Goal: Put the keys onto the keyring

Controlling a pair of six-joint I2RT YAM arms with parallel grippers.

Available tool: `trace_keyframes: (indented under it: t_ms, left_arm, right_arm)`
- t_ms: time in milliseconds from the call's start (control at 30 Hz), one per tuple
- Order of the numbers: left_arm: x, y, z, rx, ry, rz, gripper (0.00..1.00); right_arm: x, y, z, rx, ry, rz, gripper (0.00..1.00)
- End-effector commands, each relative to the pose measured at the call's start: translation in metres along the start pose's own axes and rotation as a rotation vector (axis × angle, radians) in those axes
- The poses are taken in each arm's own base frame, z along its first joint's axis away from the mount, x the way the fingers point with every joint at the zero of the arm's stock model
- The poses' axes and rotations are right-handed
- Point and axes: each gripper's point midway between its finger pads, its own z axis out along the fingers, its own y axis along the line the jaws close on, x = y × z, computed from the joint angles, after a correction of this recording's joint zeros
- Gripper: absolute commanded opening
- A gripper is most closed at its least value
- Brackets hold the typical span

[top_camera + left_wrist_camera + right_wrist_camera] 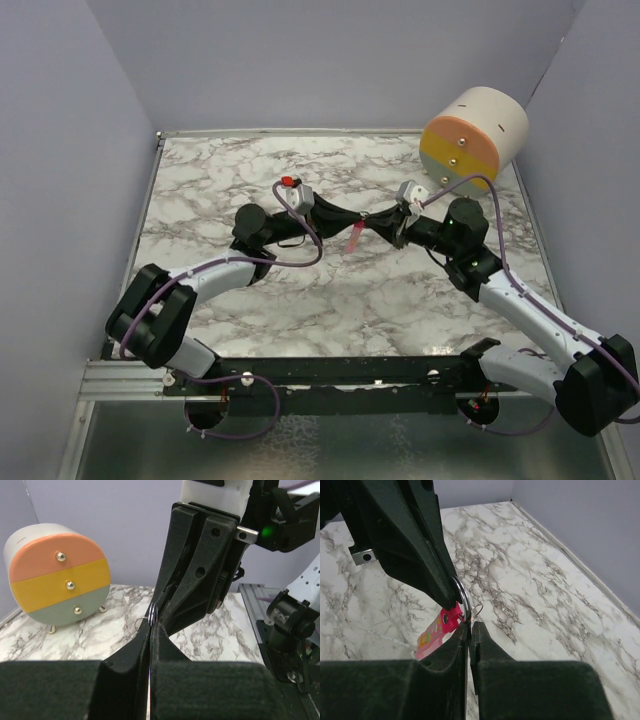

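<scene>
Desk point(400, 300): white marble, grey veining; keyring point(436, 631): bright pink-red strip, silvery ring; cream drawer drum point(60, 582): 3 fronts, salmon, yellow, grey-green; left end effector point(151, 625) and right end effector point(469, 626): black; walls point(300, 60): lavender.

The counter point(300, 300) is covered w/ a smooth marble-pattern surface, slight sheen. The left hand point(151, 624) and right hand point(470, 625) are made of matt black plastic, a bit grainy. The keyring point(432, 635) strip is seen as smooth pink plastic, its ring point(463, 596) as thin polished metal. Drawer box point(45, 587) fronts: matt; knobs point(70, 585): shiny metal.
</scene>
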Motion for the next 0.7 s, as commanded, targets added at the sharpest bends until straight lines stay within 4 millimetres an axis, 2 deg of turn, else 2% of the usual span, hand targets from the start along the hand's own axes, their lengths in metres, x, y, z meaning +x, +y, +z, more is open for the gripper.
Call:
trace_keyframes:
  t_ms: [0,333,433,533,667]
  left_arm:
    - [-0.028,0.006,0.0,-0.041,-0.178,-0.035,0.0]
    - [-0.022,0.014,0.001,-0.054,-0.258,-0.099,0.0]
    - [-0.02,0.016,0.001,-0.056,-0.266,-0.11,0.0]
    - [-0.02,0.022,-0.005,-0.084,-0.275,-0.114,0.0]
    - [-0.025,0.029,-0.018,-0.121,-0.287,-0.113,0.0]
  right_arm:
    - [0.003,0.007,0.002,-0.048,-0.016,-0.004,0.01]
    - [-0.006,0.017,0.01,-0.13,-0.06,0.007,0.01]
    - [-0.005,0.019,0.011,-0.145,-0.056,0.025,0.12]
    - [-0.006,0.006,0.006,-0.043,-0.044,0.047,0.27]
    - [-0.006,-0.009,-0.01,0.099,-0.037,0.046,0.32]
